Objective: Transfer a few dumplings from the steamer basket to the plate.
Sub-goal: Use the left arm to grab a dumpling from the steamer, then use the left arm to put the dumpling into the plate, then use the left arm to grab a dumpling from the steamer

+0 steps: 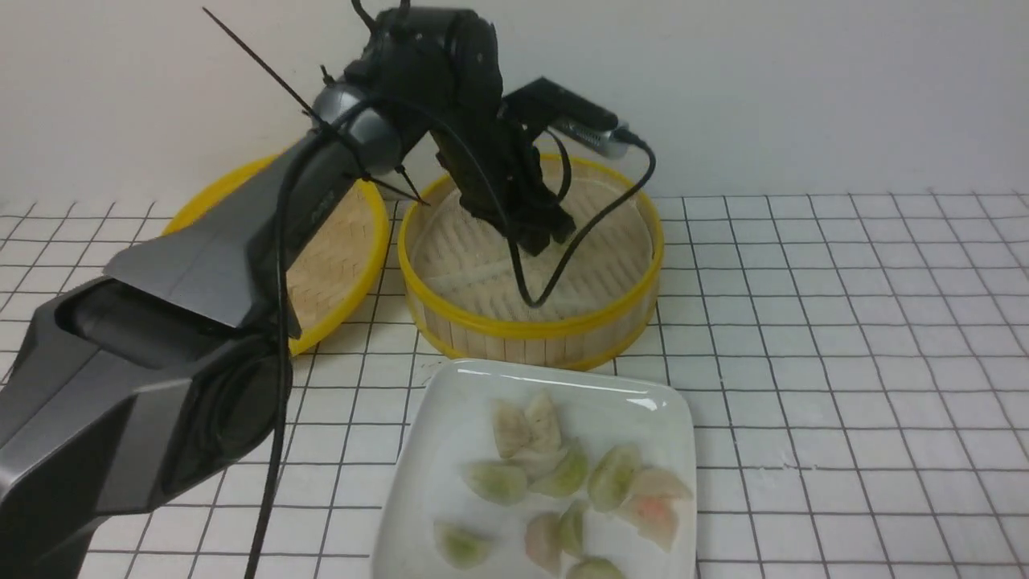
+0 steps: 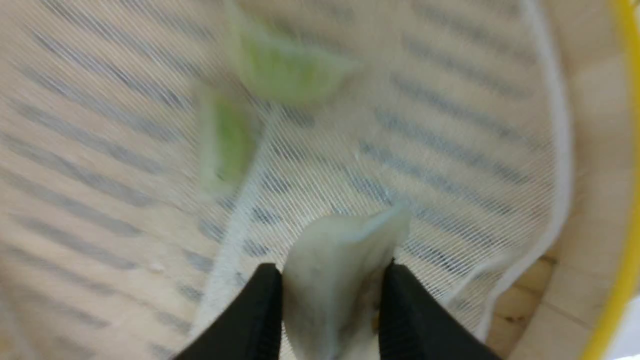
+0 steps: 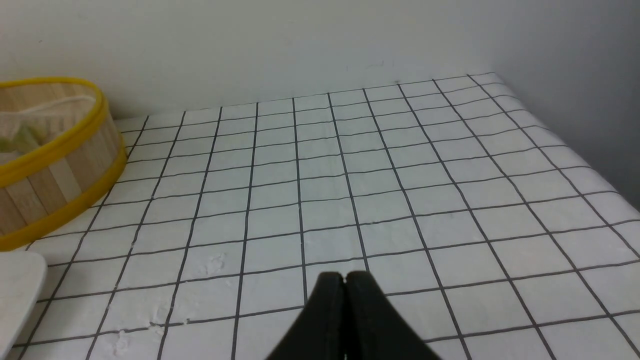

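Left wrist view: left claw [image 2: 331, 272] clamps dumpling [image 2: 345, 245] inside steamer basket [image 2: 627, 150].

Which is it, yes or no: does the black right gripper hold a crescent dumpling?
No, the black right gripper is shut, nothing between its fingertips.

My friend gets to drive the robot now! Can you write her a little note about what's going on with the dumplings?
Left gripper: down in the steamer basket, jaws shut on a whitish dumpling.
Right gripper: jaws shut, holding nothing, over the tablecloth.
Done: several dumplings lie on the plate, just in front of the basket.
Left to do: carry the held one to the plate. Two green dumplings lie in the basket, blurry in the left wrist view.
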`<state>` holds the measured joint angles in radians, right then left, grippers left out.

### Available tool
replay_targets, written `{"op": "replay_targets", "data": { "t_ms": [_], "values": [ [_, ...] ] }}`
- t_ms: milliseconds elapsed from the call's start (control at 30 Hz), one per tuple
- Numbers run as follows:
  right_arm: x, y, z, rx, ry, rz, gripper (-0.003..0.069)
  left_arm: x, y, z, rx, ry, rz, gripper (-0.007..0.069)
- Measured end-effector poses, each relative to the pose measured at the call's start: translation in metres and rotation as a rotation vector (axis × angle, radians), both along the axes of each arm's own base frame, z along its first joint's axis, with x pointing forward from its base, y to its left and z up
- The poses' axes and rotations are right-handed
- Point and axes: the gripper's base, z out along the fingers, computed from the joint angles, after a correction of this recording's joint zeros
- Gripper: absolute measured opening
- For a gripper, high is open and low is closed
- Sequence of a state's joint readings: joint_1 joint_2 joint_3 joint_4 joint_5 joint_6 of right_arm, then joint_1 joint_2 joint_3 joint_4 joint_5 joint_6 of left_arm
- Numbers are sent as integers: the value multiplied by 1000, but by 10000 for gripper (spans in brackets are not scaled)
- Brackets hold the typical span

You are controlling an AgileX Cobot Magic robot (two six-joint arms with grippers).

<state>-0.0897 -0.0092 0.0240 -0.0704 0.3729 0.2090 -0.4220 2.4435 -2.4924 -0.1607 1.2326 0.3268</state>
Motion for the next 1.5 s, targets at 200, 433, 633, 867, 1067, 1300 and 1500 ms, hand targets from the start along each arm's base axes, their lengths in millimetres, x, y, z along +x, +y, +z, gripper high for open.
{"op": "replay_targets", "data": {
  "t_ms": [200, 433, 633, 867, 1067, 1300, 1500],
  "values": [
    [0, 0, 0, 0, 0, 0, -16, -36, 15, 75, -82, -39, 99, 218],
    [0, 0, 0, 0, 0, 0, -16, -127, 47, 97, -60, 119, 99, 218],
    [0, 0, 0, 0, 0, 0, -16, -161, 47, 40, 18, 337, 68, 218],
    [0, 0, 0, 0, 0, 0, -16, -156, 41, -10, 127, 362, 101, 221],
    [0, 0, 0, 0, 0, 0, -16, -142, 38, -30, 137, 320, 138, 376],
    [0, 0, 0, 0, 0, 0, -16, -124, 31, -5, 86, 187, 152, 490],
    [0, 0, 0, 0, 0, 0, -16, -73, 23, 54, -12, -118, 228, 378]
  ]
}}
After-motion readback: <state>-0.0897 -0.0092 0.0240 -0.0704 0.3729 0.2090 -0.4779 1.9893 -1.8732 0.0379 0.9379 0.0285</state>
